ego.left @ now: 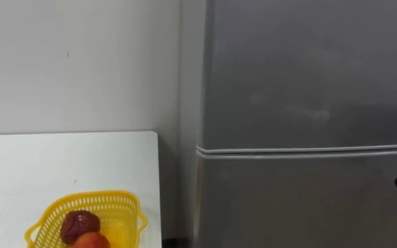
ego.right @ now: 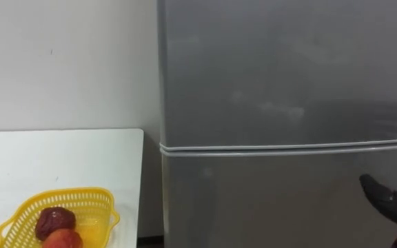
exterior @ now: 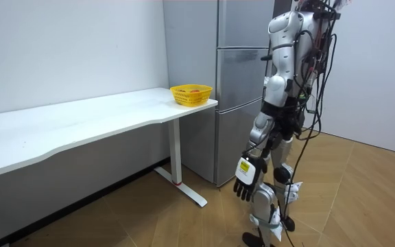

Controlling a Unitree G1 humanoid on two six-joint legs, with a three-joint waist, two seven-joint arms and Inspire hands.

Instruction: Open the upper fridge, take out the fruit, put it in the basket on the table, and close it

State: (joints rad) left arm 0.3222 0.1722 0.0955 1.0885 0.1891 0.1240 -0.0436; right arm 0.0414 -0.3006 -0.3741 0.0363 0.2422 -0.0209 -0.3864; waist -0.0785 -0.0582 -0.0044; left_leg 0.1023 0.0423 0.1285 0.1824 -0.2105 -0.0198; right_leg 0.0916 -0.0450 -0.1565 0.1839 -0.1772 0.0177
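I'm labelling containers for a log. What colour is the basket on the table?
Yellow, a plastic mesh basket; clearest in the left eye view.

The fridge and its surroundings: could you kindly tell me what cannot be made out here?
- fridge: both doors shut in every view, contents hidden.
- right robot hand: cut off by the eye views' right edge.
- left robot hand: small in the room view, hangs relaxed.
- fruit in the yellow basket: cut by the eye views' lower edge, tiny in the room view; kind unclear.
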